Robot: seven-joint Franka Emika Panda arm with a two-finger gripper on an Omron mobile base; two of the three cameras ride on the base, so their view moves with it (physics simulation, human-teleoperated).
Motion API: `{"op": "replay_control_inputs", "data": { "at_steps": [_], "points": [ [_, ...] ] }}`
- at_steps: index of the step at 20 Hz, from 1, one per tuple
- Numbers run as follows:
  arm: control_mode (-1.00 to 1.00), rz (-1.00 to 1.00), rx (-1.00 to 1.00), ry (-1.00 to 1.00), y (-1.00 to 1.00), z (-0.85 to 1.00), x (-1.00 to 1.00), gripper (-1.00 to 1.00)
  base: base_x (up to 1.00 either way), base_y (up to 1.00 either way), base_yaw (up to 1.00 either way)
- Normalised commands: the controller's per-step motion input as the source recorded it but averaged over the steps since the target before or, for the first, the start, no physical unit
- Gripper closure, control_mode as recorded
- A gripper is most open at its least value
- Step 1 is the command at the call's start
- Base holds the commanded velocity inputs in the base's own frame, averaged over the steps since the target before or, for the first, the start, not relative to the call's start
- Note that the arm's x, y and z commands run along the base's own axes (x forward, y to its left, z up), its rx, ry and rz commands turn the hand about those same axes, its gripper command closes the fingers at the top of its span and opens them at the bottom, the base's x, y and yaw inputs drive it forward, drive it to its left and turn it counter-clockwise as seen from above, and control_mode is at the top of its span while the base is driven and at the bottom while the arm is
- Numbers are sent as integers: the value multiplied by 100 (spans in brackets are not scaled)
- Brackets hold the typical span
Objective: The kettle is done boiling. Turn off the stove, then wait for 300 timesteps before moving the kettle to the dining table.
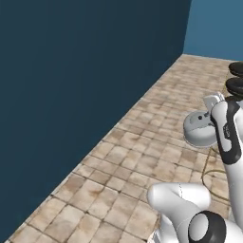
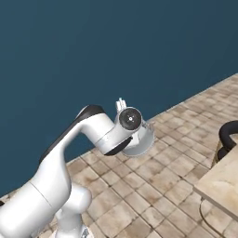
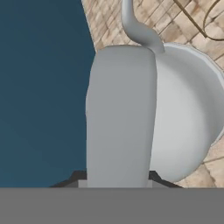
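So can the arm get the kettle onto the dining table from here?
Probably yes. The gripper holds the kettle by its handle over open floor, and the dining table corner lies close on the right with nothing visible between, though the base may need to drive nearer.

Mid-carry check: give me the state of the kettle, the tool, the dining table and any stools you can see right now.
kettle: off the floor, carried in the air, handle in the tool.
tool: shut on the kettle's flat handle.
dining table: corner in view at right, nothing on the visible part.
stools: standing on the tiled floor, unoccupied.
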Motion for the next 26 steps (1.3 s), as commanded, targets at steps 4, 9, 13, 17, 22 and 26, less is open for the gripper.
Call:
{"op": "replay_control_inputs", "data": {
  "at_steps": [4,9,13,17,22,26],
  "points": [
    [100,0,0,0,0,0,0,100,68,38,-34],
    [100,0,0,0,0,0,0,100,67,28,-34],
    [100,0,0,0,0,0,0,100,64,14,-34],
    [100,0,0,0,0,0,0,100,75,3,-37],
    [100,0,0,0,0,0,0,100,81,4,-38],
    [100,0,0,0,0,0,0,100,63,29,-36]
  ]
}}
